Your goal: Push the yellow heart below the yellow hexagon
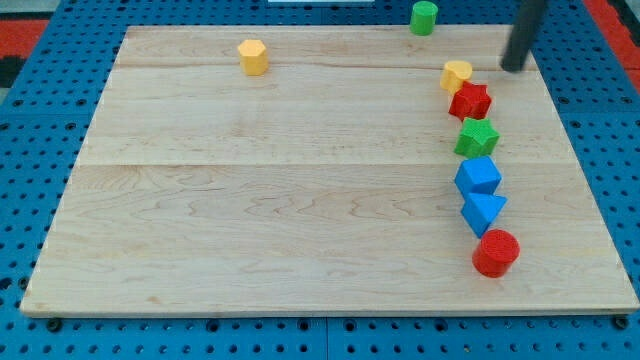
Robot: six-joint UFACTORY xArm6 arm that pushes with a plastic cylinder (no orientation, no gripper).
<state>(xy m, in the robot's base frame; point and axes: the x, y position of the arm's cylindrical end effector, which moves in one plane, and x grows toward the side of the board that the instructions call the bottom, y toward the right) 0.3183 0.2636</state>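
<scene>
The yellow heart (456,74) lies near the board's upper right, touching the red star (470,101) just below it. The yellow hexagon (252,56) stands near the view's top, left of centre, far to the left of the heart. My tip (513,68) is at the view's upper right, a short way to the right of the yellow heart and apart from it. The rod runs up out of the view's top.
Below the red star a column runs down the right side: green star (476,137), blue cube (478,176), blue triangle (483,212), red cylinder (496,252). A green cylinder (424,17) stands at the board's top edge. The wooden board (300,200) lies on a blue pegboard.
</scene>
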